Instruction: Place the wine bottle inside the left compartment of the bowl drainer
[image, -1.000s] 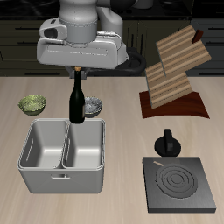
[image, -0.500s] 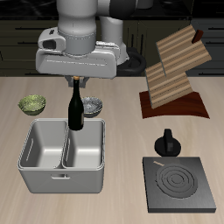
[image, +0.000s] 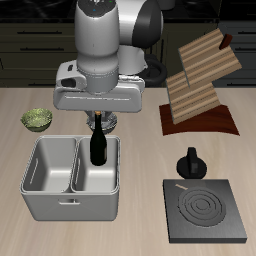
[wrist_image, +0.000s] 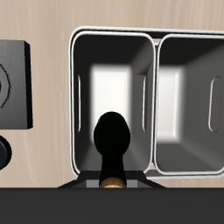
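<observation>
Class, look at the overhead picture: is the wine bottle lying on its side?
No, the wine bottle hangs upright from the gripper above the bowl drainer.

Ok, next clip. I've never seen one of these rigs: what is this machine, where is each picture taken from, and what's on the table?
These are simulator renders, not photos. The grey-white machine is a robot arm; its two-finger gripper is shut on the neck of the wine bottle, which hangs upright in one well of the bowl drainer, a grey two-well tub. One picture looks at the table from the front and above; the other is a camera on the wrist, looking straight down past the bottle into the tub. Also on the table: a green bowl, a wooden rack, a black kettle and a dark stove plate.
</observation>
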